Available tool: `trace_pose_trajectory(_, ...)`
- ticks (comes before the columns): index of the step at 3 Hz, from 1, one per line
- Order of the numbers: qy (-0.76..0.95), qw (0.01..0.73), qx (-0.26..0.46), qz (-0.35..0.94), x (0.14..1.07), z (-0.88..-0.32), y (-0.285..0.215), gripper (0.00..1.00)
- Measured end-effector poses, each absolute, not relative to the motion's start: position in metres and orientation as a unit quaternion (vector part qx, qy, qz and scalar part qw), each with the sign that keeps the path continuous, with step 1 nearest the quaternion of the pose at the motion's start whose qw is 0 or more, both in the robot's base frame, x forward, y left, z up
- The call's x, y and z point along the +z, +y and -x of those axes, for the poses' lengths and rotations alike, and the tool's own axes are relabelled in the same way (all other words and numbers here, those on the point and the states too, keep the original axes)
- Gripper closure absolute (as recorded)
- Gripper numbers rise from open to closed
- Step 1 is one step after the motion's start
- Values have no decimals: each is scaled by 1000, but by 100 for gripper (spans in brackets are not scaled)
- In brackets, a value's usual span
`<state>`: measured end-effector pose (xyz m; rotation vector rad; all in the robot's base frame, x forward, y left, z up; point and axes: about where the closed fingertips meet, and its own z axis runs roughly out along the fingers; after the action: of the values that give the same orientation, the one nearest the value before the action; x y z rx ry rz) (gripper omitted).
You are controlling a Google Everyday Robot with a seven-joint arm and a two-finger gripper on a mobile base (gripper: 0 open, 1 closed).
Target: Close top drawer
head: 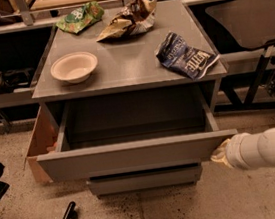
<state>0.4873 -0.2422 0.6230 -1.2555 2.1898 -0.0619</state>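
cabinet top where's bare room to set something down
Bare patch mid cabinet top, between the white bowl and blue bag, in front of the brown bag. Back edge is crowded: green bag and brown bag. The gripper sits at the top drawer's right front corner.

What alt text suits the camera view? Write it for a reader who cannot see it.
The top drawer of a grey cabinet stands pulled open, with the gripper at the right end of its front panel. On top of the cabinet sit a white bowl, a blue snack bag, a green bag and a brown wrapper.
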Motion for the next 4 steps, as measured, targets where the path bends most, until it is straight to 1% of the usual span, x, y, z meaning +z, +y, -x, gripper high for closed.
trace_pose_trajectory(1, 818, 308, -22, 485, 626, -502, -240, 100)
trace_pose_trajectory(2, 804, 326, -21, 497, 637, -537, -234, 100)
trace_pose_trajectory(3, 797, 330, -17, 505, 639, -551, -229, 100)
trace_pose_trajectory(4, 783, 347, -16, 516, 651, -587, -219, 100)
